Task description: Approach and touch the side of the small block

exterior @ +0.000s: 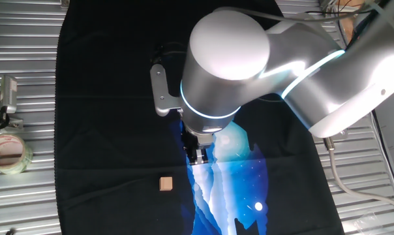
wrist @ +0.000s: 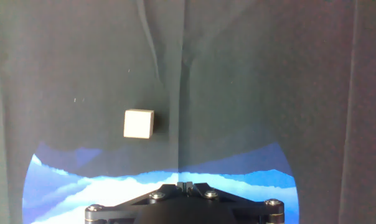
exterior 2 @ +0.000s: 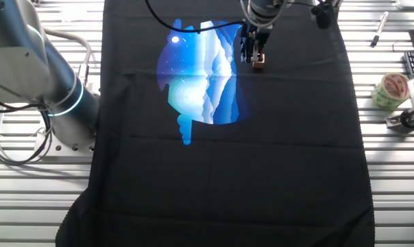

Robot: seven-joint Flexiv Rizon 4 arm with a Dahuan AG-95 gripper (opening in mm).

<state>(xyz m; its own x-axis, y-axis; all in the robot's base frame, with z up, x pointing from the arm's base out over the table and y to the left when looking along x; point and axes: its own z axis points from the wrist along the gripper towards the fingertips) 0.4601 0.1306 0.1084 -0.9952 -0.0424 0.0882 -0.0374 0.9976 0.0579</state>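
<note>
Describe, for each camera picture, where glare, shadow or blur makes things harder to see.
One fixed view: bright glare washes out the robot arm, which hides much of the black cloth; the small block stays clear. The other fixed view: even light, but the block is tiny beside the gripper. Hand view: the block is sharp and throws a faint shadow to its right.

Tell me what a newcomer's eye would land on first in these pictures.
First, the vivid blue and white print glowing at the middle of the black cloth that covers the table. Next, the robot's bulky silver arm with its lit ring, looming over that cloth. Last, the tiny small block alone on the dark fabric, apart from the claw.
</note>
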